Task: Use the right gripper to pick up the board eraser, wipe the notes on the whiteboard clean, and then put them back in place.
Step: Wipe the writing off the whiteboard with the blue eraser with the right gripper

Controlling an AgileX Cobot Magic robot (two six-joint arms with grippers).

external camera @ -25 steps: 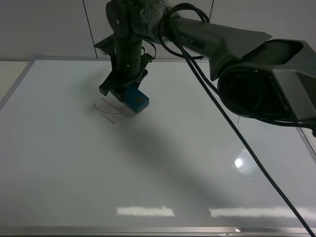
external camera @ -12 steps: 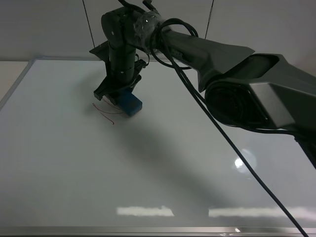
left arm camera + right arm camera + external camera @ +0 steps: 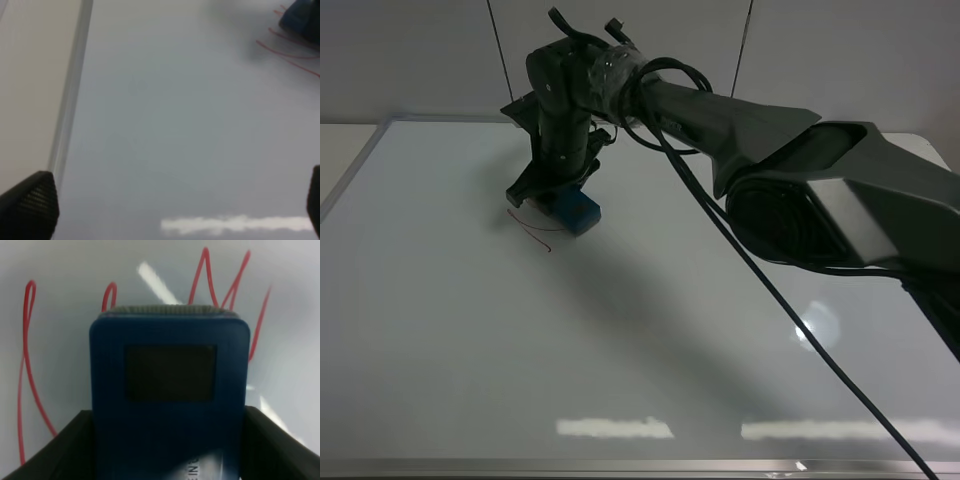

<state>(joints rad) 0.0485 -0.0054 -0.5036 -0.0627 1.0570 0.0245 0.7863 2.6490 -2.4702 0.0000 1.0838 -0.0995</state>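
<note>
**Right claw clamped on eraser at the notes**

In the high view the right claw (image 3: 553, 192) stood in the upper left of the frame, pointing down at the board (image 3: 620, 350). It was shut on the eraser (image 3: 578, 211), which stuck out below and to the right of the fingers. The black arm (image 3: 740, 110) ran from the right edge across the upper middle of the frame, with cables hanging along it.

The eraser sat low on the board, at the right end of the notes (image 3: 532, 231). The red strokes trailed out from under the claw toward the lower left. Whether the eraser's underside pressed on the surface could not be made out from there.

In the right wrist view the eraser filled the centre of the frame, blue with a dark square patch on top and a grey ribbed edge at its far end. The two dark fingers (image 3: 67, 452) hugged its sides at the lower corners, touching it. Red loops showed on the board on both sides of the eraser and beyond its far end.

In the left wrist view the left claw (image 3: 172, 207) hung open, its fingertips far apart at the two lower corners of the frame, with nothing between them but board. The eraser and the red strokes lay in the upper right corner, well apart from this claw. The board's silver frame (image 3: 70, 100) ran up the left side.
</note>
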